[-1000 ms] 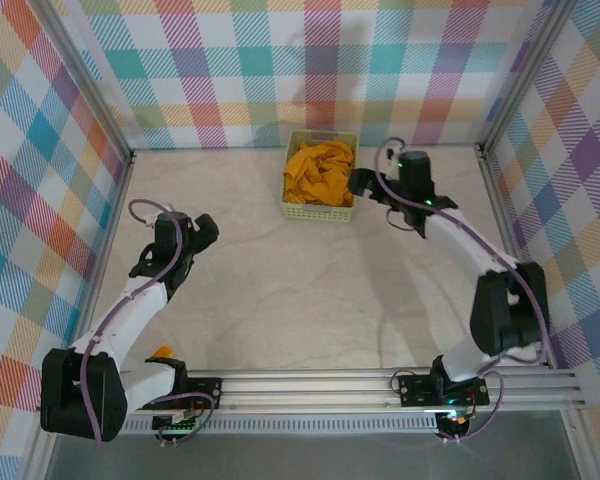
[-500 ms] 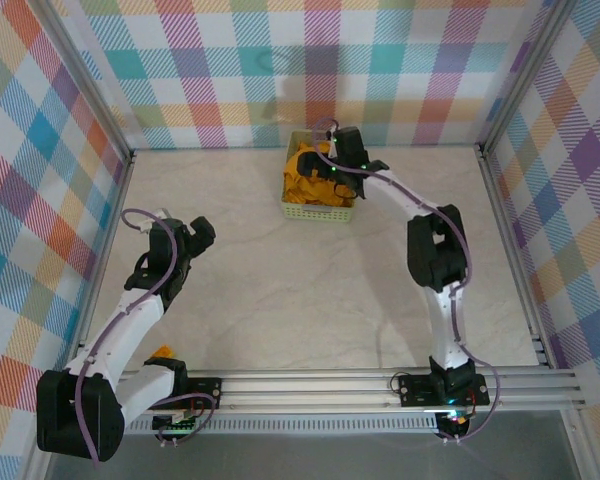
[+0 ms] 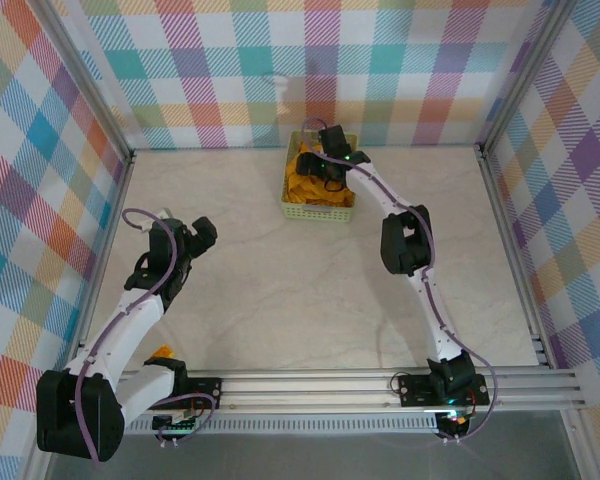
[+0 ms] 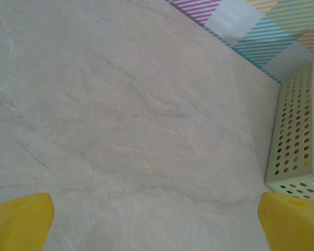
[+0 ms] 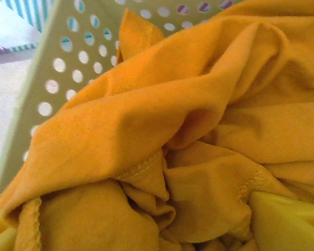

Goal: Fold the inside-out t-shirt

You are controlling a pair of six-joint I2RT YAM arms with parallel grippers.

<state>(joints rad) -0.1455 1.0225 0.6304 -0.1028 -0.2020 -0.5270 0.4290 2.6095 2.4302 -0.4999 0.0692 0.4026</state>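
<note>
The inside-out t-shirt (image 3: 302,186) is a crumpled mustard-orange heap inside the pale green basket (image 3: 318,212) at the back of the table. My right gripper (image 3: 322,166) reaches down into that basket. In the right wrist view its yellow fingertips (image 5: 285,219) stand wide apart, pressed into the folds of the t-shirt (image 5: 162,104), with bunched cloth and a stitched hem between them. My left gripper (image 3: 202,232) hovers open over bare table at the left, with nothing between its fingers (image 4: 157,219). The basket (image 4: 290,141) lies to its right.
Checked cloth walls close the table on three sides, and the basket stands close to the back wall (image 3: 310,90). A metal rail (image 3: 380,385) carrying both arm bases runs along the near edge. The perforated basket wall (image 5: 57,57) rises left of the right gripper.
My right arm has swung left from beside the basket to over it and dipped its gripper into the t-shirt, jaws narrowing a little. The left arm has barely shifted.
</note>
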